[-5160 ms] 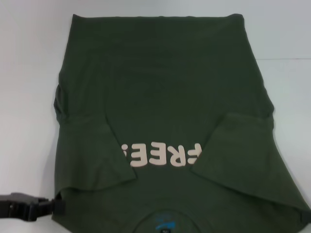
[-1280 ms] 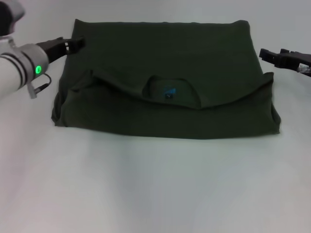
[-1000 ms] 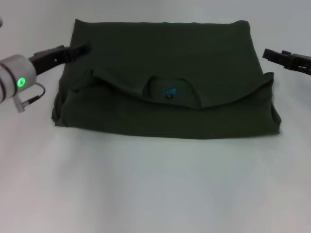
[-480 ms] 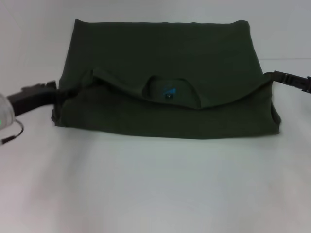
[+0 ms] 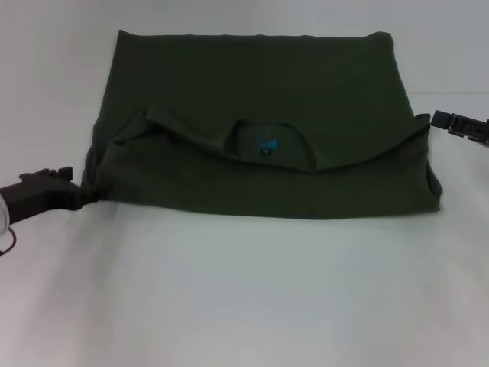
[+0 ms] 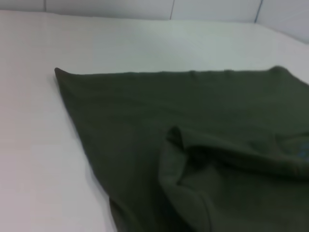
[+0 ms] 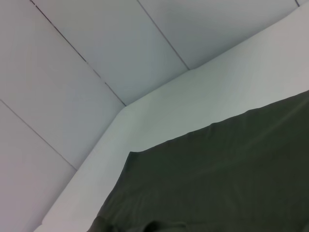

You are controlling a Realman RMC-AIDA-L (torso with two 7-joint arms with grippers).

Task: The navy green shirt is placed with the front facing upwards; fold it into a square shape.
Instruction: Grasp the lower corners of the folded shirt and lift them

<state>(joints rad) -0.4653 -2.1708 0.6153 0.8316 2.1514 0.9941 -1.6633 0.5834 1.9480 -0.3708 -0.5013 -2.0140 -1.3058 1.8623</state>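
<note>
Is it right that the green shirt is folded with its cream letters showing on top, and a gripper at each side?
Not quite. The head view shows no letters on the shirt, only the collar tag. The left gripper and right gripper are at its sides.

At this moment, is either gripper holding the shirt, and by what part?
It cannot be told for the left gripper, which meets the navy green shirt at its near left corner; the right gripper sits beside its right edge, not holding it.

Worktop (image 5: 252,298) bare in front of the navy green shirt (image 5: 260,122); narrow open strips along both its side edges; nothing obstructing.
</note>
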